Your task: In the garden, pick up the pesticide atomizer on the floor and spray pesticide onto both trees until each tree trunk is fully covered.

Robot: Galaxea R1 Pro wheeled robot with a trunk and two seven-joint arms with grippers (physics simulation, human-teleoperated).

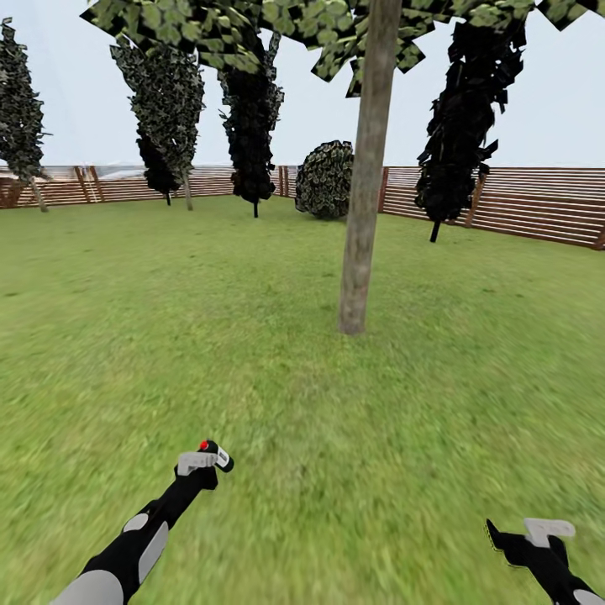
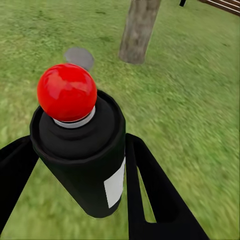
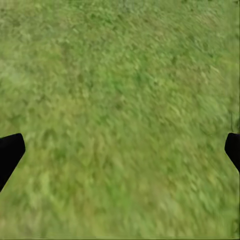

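Lawn (image 1: pixel 252 336) spreads wide around the one landmark that matters here, the tree trunk (image 1: pixel 363 193), a straight grey-brown column standing ahead of the robot, its light-green canopy (image 1: pixel 277 25) spreading overhead. Beyond the trunk a slatted wooden fence (image 1: pixel 538 210) closes off the garden, with dark cone-shaped trees (image 1: pixel 466 109) and a round bush (image 1: pixel 326 178) ranged in front of it.

Judging by how things lie, the pick-up is done and the step in hand is the approach to this trunk for spraying — the bark shows no coating that I can make out. The next move seems to call for closing the gap, since the robot is well short of the trunk, and for aiming the nozzle at the bark.

On the trunk's near side and off to its left, the left gripper (image 1: pixel 202 462) holds the pesticide atomizer (image 2: pixel 82 150) clear of the grass. In the left wrist view its dark fingers (image 2: pixel 150 185) press against both sides of the black bottle, red top (image 2: pixel 67 92) pointing roughly toward the trunk's base (image 2: pixel 137 35). The jaws are clamped on the bottle.

The right gripper (image 1: pixel 546 533) hangs low to the trunk's near right, holding nothing — its wrist view shows the two fingertips (image 3: pixel 10 152) far apart at the picture's edges with bare grass between, so the jaws stand wide.
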